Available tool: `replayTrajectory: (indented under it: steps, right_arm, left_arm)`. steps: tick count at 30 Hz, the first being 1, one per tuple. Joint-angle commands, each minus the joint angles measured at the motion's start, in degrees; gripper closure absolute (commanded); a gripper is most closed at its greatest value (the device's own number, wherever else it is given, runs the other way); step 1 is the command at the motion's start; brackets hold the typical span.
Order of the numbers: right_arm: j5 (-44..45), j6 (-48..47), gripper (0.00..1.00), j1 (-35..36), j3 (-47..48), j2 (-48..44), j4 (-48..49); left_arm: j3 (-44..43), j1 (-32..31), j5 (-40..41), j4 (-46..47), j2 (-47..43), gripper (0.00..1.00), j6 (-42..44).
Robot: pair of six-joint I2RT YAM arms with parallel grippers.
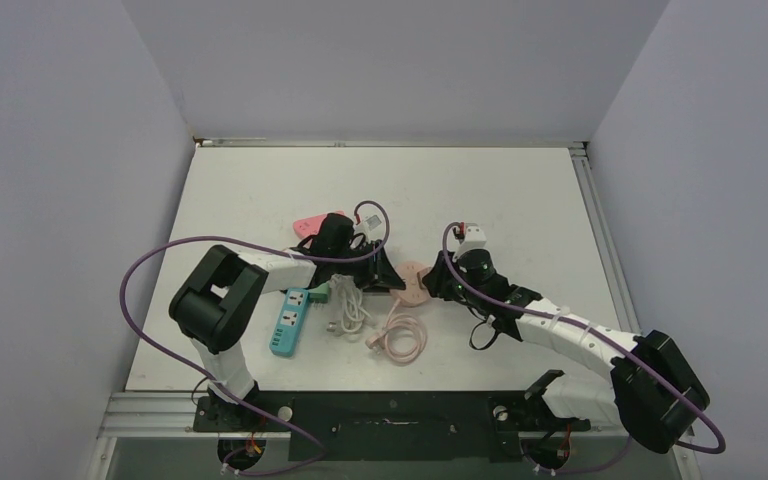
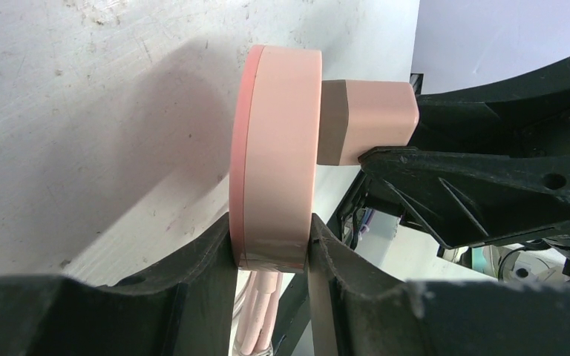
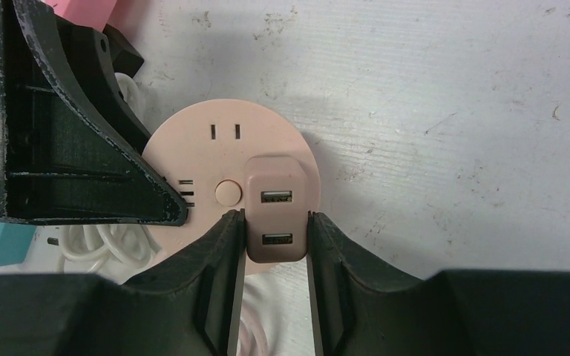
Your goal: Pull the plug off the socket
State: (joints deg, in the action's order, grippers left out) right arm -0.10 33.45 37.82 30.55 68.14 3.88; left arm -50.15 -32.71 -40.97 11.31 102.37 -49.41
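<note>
Here, the right wrist view looks at the round pink socket (image 3: 215,144) held above the desk (image 3: 453,111), the plug (image 3: 276,178) seated in its face. The right pincer (image 3: 274,219) is clamped on the plug's two sides. Only the left wrist view shows the socket edge-on: the left pincer (image 2: 271,226) squeezes its rim, and the plug juts from one flat face just past the tips. From above, a pink coiled cable (image 1: 403,338) lies just nearside of both pincers.
</note>
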Motion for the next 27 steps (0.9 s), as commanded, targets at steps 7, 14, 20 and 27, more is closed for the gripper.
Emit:
replayTrajectory:
  steps: [7, 14, 20, 27]
  right_arm:
    - [1.37, -2.06, 0.86, -2.23, -0.21, -1.17, 1.05]
    - [3.82, -2.11, 0.95, 0.66, 0.49, -1.27, 1.14]
    - [9.01, -1.54, 0.95, 7.3, 2.9, 0.11, 1.04]
    - [12.14, -1.33, 0.95, 11.74, 4.93, 3.71, 0.94]
  left_arm:
    - [-0.2, -0.43, -4.12, 4.01, -0.61, 1.0, -1.04]
    - [-1.12, -0.43, -1.33, -1.27, -0.2, 1.0, 1.03]
    - [-1.6, -0.34, 0.15, -3.43, 0.47, 1.0, 1.86]
    - [-1.79, -0.17, 0.36, -3.92, 0.98, 1.0, 1.95]
